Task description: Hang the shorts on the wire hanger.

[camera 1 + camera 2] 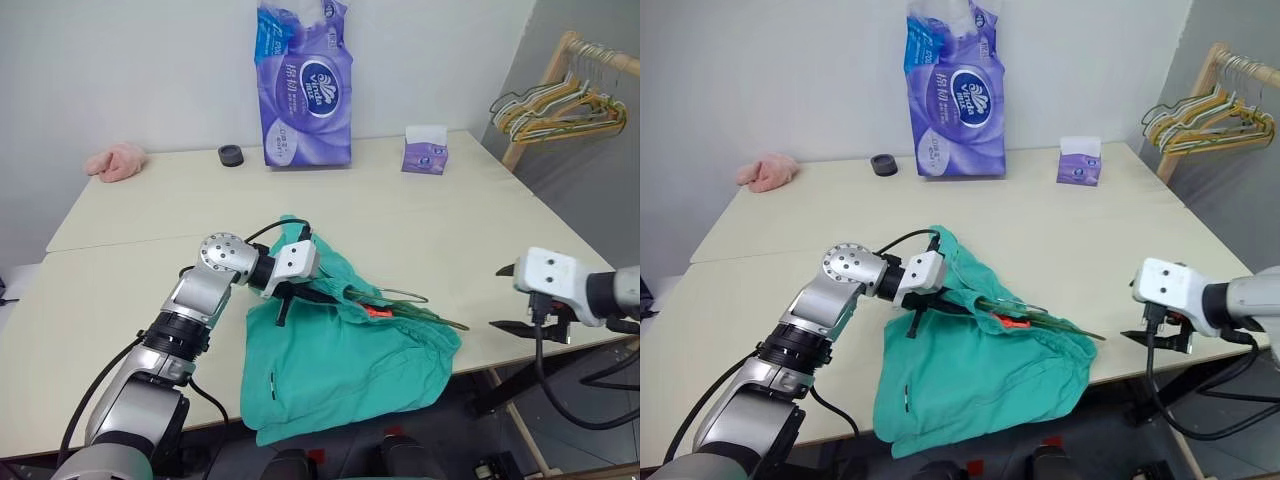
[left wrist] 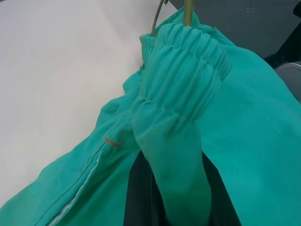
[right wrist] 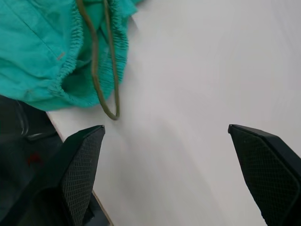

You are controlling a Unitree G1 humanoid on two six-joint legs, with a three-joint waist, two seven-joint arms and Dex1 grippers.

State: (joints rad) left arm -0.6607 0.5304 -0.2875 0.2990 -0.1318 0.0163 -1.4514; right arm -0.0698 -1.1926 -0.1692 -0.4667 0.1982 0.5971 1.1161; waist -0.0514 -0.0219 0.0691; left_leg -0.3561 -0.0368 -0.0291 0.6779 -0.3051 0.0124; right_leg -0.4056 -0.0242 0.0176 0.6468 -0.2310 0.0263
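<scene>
At the near edge of the pale table (image 1: 120,290), teal-green shorts (image 1: 340,380) lie spread with one leg hanging over the front lip, while the robot's left gripper (image 1: 290,290) stands clamped on the gathered waistband, bunching the cloth upward, apparently to keep the waist opening steady and raised off the tabletop. The thin wire hanger (image 1: 400,305) lies partly threaded into that opening, its pale-gold wire emerging from the fabric and pointing toward the table's right edge; the left wrist view shows the elastic pinched between the fingers with the hanger's wire just beyond. To the right, the right gripper (image 1: 515,297) hangs above the table's front corner, its two black fingers (image 3: 82,162) spread wide and holding nothing, well apart from the shorts and from the wire end, which lies beside the waistband in the right wrist view. Judging by the layout, the hanger sits in the shorts but the hanging is not finished. Farther back stand a small purple tissue box (image 1: 425,152), a tall purple tissue pack (image 1: 305,85), a black roll (image 1: 231,155) and a pink cloth (image 1: 117,160); a rack of hangers (image 1: 560,105) stands beyond, right.
</scene>
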